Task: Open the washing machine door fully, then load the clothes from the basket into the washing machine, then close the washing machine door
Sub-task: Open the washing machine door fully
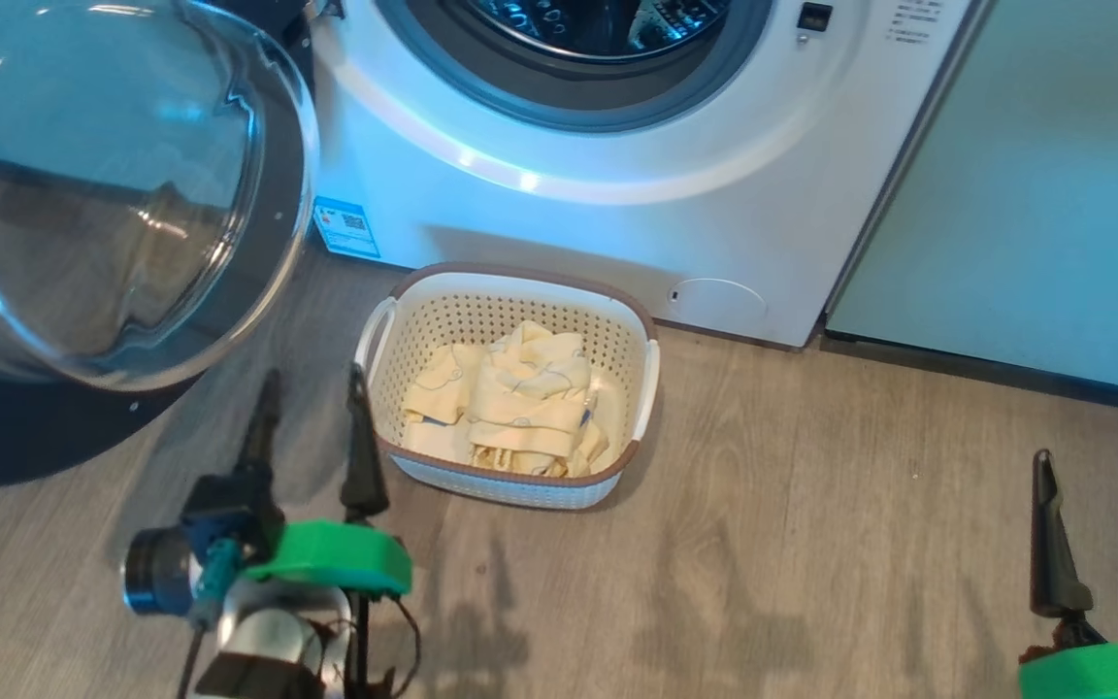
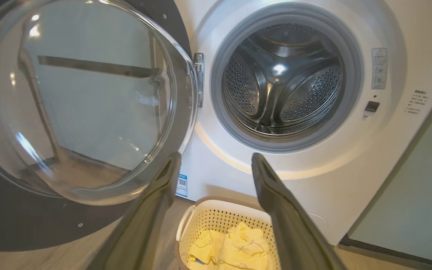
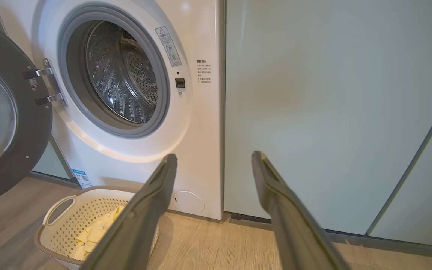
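Note:
The washing machine (image 1: pixel 714 223) stands with its drum (image 2: pixel 281 80) bare and dark inside. Its door (image 1: pixel 103 194) is swung wide to the left, glass bowl bulging toward me, black rim (image 3: pixel 32 123) hinged at the drum's left. On the floor before it sits the basket (image 1: pixel 510 291) with pale yellow clothes (image 1: pixel 510 403) heaped inside. My left gripper (image 1: pixel 312 383) hovers open just left of the basket, holding nothing. My right gripper (image 1: pixel 1088 461) is open and holds nothing, low at the right, well clear of the basket. In the left wrist view the clothes (image 2: pixel 231 247) lie between my fingers (image 2: pixel 276 198).
Pale green cabinet panels (image 1: pixel 1054 194) flank the machine on the right, meeting it at a vertical seam (image 3: pixel 223 112). Wood-look floor (image 1: pixel 811 544) spreads between the basket and my right gripper. The open door overhangs the floor at the left.

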`<state>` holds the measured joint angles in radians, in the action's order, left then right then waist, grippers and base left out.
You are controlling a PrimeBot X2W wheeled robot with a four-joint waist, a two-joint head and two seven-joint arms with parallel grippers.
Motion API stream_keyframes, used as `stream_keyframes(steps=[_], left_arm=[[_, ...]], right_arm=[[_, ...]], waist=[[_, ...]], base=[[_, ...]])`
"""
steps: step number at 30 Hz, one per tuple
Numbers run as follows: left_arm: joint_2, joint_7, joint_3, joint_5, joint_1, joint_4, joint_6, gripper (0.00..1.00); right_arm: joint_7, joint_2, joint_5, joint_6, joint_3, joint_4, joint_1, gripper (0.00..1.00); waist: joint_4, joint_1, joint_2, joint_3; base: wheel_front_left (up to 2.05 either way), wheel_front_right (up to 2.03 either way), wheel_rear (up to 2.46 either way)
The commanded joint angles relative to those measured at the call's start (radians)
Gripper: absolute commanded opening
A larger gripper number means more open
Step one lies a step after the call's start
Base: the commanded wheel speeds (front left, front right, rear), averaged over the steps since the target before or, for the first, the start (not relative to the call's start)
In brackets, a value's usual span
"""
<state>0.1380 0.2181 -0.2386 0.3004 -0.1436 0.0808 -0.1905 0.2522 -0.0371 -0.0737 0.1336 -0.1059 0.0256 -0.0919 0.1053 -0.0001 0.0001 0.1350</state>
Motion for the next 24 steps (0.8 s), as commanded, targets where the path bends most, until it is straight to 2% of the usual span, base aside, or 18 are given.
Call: stream_keyframes(steps=[1, 12, 24], left_arm=[[0.008, -0.002, 0.021, -0.011, -0.015, -0.020, 0.005, 1.00], [-0.007, -0.003, -0.024, -0.004, -0.007, 0.032, 0.023, 1.00], [-0.004, 0.001, -0.035, -0.017, -0.011, 0.054, 0.002, 1.00]], right_arm=[[0.010, -0.013, 0.011, -0.003, 0.025, 0.033, 0.037, 1.00], [0.010, -0.013, 0.029, -0.003, 0.041, 0.047, 0.033, 1.00], [0.010, -0.013, 0.027, -0.003, 0.038, 0.055, 0.028, 1.00]], waist=[[-0.013, 0.0001, -0.0001, -0.003], [-0.064, 0.0001, -0.0001, -0.015], [-0.087, 0.0001, -0.0001, -0.014]], base=[[0.00, 0.00, 0.00], [0.00, 0.00, 0.00], [0.00, 0.00, 0.00]])
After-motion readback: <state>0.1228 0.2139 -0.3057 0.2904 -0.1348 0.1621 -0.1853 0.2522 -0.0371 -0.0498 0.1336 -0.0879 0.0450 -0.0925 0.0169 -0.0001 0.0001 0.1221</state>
